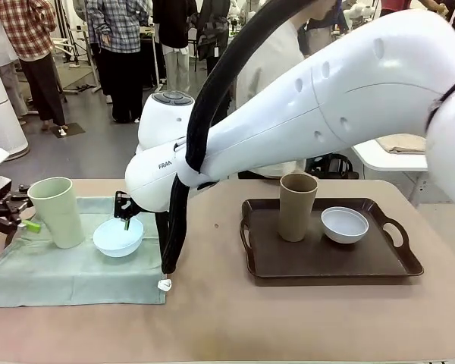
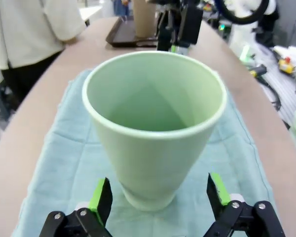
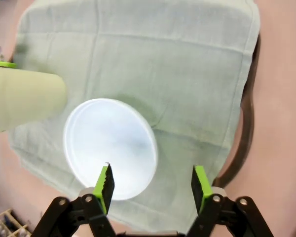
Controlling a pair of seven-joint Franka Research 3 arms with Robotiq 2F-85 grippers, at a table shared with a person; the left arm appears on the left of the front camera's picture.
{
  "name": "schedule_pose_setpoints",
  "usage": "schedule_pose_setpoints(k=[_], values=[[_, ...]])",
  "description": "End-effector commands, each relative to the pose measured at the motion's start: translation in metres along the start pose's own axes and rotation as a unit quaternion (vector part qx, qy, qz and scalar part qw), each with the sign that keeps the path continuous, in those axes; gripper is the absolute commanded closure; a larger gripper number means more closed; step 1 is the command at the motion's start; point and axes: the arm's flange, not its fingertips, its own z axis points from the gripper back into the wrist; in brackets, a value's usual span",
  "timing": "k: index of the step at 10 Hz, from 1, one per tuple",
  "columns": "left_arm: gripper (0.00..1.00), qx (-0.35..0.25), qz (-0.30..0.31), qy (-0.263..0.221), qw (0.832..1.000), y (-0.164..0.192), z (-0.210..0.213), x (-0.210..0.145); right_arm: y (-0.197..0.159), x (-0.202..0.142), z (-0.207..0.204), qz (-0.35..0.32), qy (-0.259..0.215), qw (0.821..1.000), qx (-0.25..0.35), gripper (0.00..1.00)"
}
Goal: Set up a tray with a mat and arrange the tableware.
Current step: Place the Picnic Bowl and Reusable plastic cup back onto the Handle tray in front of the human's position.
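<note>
Table [image 1: 212, 318] w/ mat [image 1: 61, 277]: R tool [image 1: 126, 221] half-hidden by arm [image 1: 288, 114], over blue bowl [image 1: 118, 236].

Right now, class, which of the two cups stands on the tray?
The brown cup, beside the white bowl on the tray; the green cup stands on the cloth.

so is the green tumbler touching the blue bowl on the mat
Apart. The front view shows a strip of mat between the pale green tumbler and the light blue bowl.
</note>
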Motion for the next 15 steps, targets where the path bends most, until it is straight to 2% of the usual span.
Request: schedule_pose_setpoints(k=[1,3,5,7,8,12,13,15], values=[[0.00,-0.041,0.015,0.063,0.997,-0.010,0.020,0.016,-0.016,-0.022,0.028,0.016,-0.019,0.999,0.038,0.19],[0.00,-0.048,0.052,0.178,0.981,-0.036,0.037,0.052,-0.017,-0.036,0.061,0.021,-0.052,0.998,0.033,0.19],[0.00,0.001,0.082,0.242,0.967,-0.058,0.040,0.096,-0.025,-0.042,0.084,0.005,-0.063,0.998,0.000,0.19],[0.00,0.115,0.149,0.315,0.930,-0.072,0.029,0.129,-0.034,-0.052,0.109,-0.007,-0.053,0.997,-0.064,0.19],[0.00,0.172,0.188,0.347,0.903,-0.079,0.017,0.146,-0.038,-0.060,0.127,-0.017,-0.047,0.995,-0.088,0.19],[0.00,0.238,0.261,0.419,0.836,-0.091,-0.022,0.222,-0.047,-0.083,0.206,-0.048,-0.053,0.988,-0.136,0.19],[0.00,0.239,0.281,0.423,0.828,-0.095,-0.029,0.239,-0.050,-0.088,0.215,-0.055,-0.051,0.987,-0.140,0.19],[0.00,0.222,0.325,0.408,0.824,-0.102,-0.040,0.267,-0.060,-0.091,0.221,-0.072,-0.033,0.985,-0.150,0.19]])
